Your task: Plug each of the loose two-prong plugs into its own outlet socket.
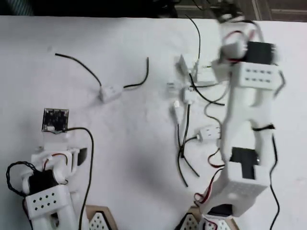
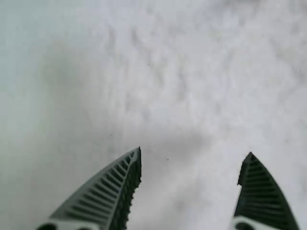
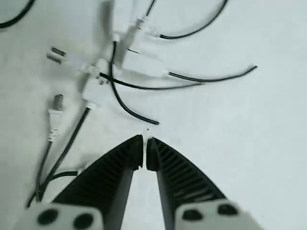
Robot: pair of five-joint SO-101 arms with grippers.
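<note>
Right gripper [image 3: 145,146], jaws together and empty, hovers near a loose plug [image 3: 54,117] lying on the table [image 2: 192,72] beside what may be white sockets [image 3: 93,93]; it looks light and rigid, best pinched by its body, not the limp cord [image 3: 45,158]; left gripper [image 2: 189,167] gapes apart.

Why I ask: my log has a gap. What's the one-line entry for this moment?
left gripper: open over bare table | right gripper: shut, empty, by cables | plug: loose on table
</note>
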